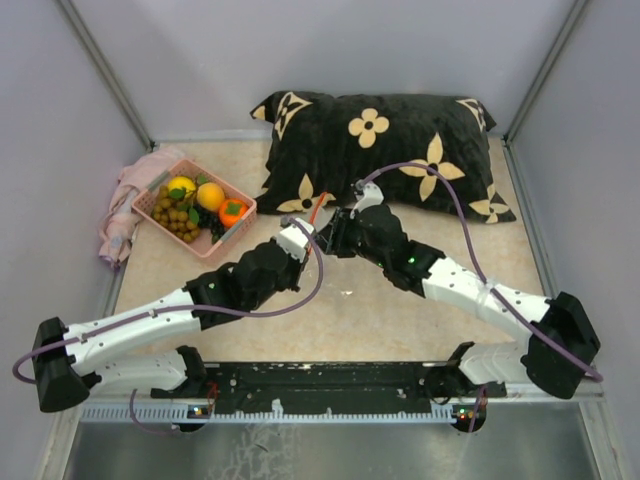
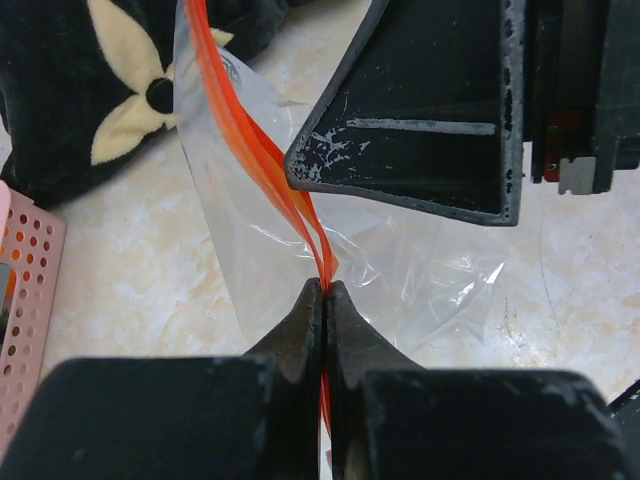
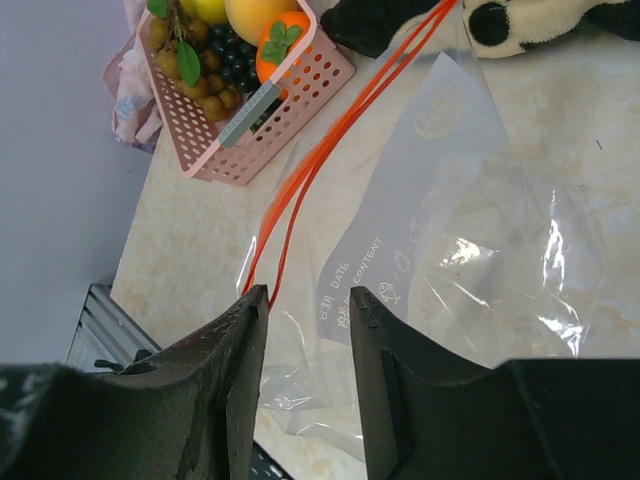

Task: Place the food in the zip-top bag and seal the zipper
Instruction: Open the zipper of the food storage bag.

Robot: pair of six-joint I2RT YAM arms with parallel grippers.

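Observation:
The clear zip-top bag (image 3: 470,220) is held up off the table by my left gripper, empty, its red-orange zipper (image 3: 330,150) parted into two strips. My left gripper (image 2: 326,290) is shut on the zipper (image 2: 250,130) at one end of the bag's mouth (image 2: 260,230). My right gripper (image 3: 308,300) is open, its fingers straddling the bag's edge, with the zipper running just beside one fingertip (image 3: 255,300). In the top view the grippers (image 1: 312,228) (image 1: 332,232) meet at the table's middle. The food (image 1: 195,205), yellow and orange balls, tan-brown balls and green leaves, sits in the pink basket (image 1: 232,230).
A black pillow with cream flowers (image 1: 380,140) lies across the back of the table, just behind the bag. A pink cloth (image 1: 125,205) lies left of the basket, against the left wall. The basket also shows in the right wrist view (image 3: 270,130).

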